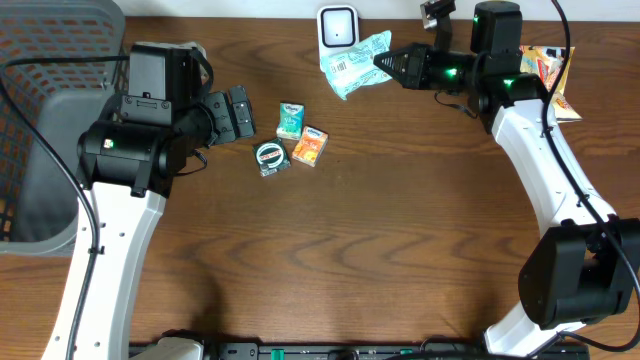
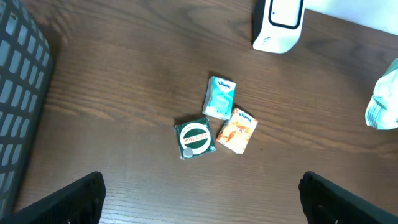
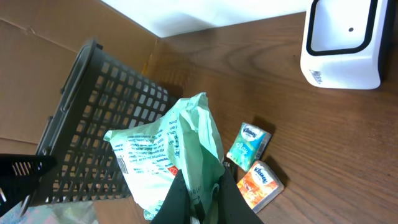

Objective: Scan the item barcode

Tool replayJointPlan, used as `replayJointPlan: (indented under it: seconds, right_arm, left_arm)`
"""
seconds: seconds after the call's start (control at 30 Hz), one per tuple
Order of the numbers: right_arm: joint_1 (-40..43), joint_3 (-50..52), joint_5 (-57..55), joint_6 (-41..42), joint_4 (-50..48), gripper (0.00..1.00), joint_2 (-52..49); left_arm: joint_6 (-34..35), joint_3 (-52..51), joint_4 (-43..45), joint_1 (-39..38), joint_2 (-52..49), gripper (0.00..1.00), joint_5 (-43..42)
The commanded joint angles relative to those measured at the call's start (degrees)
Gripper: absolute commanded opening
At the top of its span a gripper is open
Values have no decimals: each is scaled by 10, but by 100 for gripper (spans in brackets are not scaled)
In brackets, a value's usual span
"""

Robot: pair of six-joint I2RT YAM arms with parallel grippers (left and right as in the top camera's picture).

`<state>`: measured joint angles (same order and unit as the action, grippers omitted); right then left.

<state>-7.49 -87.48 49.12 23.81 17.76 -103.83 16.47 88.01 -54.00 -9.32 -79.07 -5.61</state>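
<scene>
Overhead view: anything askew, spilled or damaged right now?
Nothing spilled. The green packet, pinched in the right gripper beside the scanner, is crumpled and tilted; otherwise nothing stands out.

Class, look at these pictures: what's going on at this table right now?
The right gripper is shut on a pale green packet, holding it beside the white scanner. The left gripper is open and empty, near a teal tissue pack, an orange pack and a square dark green packet lying together.

Scanner [image 2: 277, 34] top beyond upper edge
</scene>
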Motion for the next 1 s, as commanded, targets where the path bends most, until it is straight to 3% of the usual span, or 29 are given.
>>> replayJointPlan:
  seconds: [0.0,0.17,0.23,0.4,0.7,0.97]
  right_arm:
    - [-5,-12,-10,-8,3,1,13]
    - [-16,-12,-73,-29,35,1,13]
    - [-30,-12,-158,-61,69,1,13]
    - [-104,-12,-548,-110,187,1,7]
    - [-177,-12,-933,-122,283,1,-49]
    - [-196,-11,-956,-118,331,2,-136]
  left_arm:
    - [-4,4,-2,1,1,98,7]
    - [-4,4,-2,1,1,98,7]
    - [-4,4,-2,1,1,98,7]
    - [-4,4,-2,1,1,98,7]
    - [-4,4,-2,1,1,98,7]
    - [-4,4,-2,1,1,97,7]
